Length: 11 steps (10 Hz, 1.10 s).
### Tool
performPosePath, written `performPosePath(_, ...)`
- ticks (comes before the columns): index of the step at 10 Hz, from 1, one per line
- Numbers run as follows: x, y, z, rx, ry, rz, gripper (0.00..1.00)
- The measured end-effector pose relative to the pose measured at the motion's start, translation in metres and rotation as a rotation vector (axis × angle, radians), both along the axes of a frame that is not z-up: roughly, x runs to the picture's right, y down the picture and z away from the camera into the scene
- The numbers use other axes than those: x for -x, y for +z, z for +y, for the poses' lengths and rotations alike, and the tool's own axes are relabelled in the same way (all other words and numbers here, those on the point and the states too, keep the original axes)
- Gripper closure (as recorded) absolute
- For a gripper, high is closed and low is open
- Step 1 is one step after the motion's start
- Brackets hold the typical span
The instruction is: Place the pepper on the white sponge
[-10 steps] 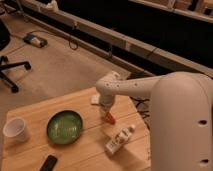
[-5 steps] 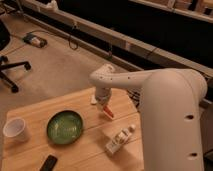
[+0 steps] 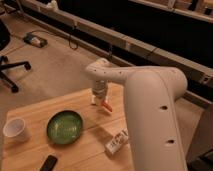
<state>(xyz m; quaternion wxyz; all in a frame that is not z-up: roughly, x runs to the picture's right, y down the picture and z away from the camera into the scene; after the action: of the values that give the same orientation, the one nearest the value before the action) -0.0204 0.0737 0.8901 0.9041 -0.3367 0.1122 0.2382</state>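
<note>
The small orange-red pepper (image 3: 106,106) hangs just below my gripper (image 3: 101,98), low over the wooden table (image 3: 45,107) near its far edge. A small off-white patch, the white sponge (image 3: 93,101), shows right beside the gripper on its left, mostly hidden by the wrist. The pepper sits at the sponge's right side; whether it rests on the sponge or is still held is unclear. My white arm (image 3: 150,100) reaches in from the right.
A green bowl (image 3: 65,126) lies left of centre. A white cup (image 3: 15,129) stands at the left edge. A white labelled tube (image 3: 117,141) lies near the front right. A dark flat object (image 3: 48,162) lies at the front. An office chair base (image 3: 10,70) stands on the floor.
My gripper has moved left and toward the table's far edge, carrying the pepper from near the tube to beside the white sponge.
</note>
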Motion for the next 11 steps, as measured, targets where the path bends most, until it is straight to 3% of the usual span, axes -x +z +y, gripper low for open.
performPosePath(8,0.018,0.046,-0.039,0.009,-0.027,-0.046,0.97)
performPosePath(9,0.018,0.049,-0.040,0.016,-0.023,-0.052,0.93)
performPosePath(11,0.017,0.051,-0.041,0.027,-0.008,-0.076,0.72)
